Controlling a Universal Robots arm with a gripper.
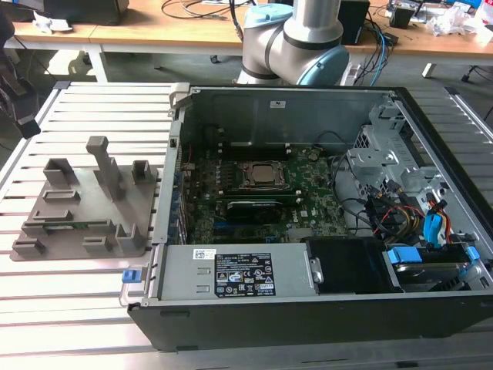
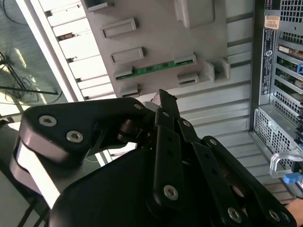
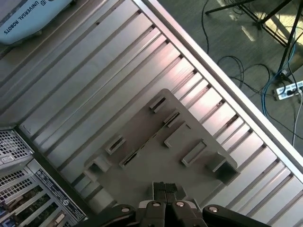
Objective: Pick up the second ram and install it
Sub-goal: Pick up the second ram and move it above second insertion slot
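Your gripper (image 3: 164, 190) has its fingers drawn together with nothing between them, as the first wrist view shows; it carries no part. It hangs above one edge of the grey holder (image 1: 73, 239), clear of it by my judgement, and touches nothing.

In the second wrist view the second ram (image 2: 154, 69) lies flat in that holder, a thin green stick seated between two pale clips, apart from the fingertips.

In the exterior view the holder rests on the slatted table (image 1: 77, 316) at about nine o'clock from the computer case (image 1: 231, 327), on the exterior view's left. The case lies open with the motherboard (image 1: 308, 208) exposed inside it. The arm's base (image 1: 296, 38) stands at twelve o'clock from the case.

So you are at the very start, as I judge it. The stick is not yet grasped or lifted, and both the pick and the seating in the board remain to be done.
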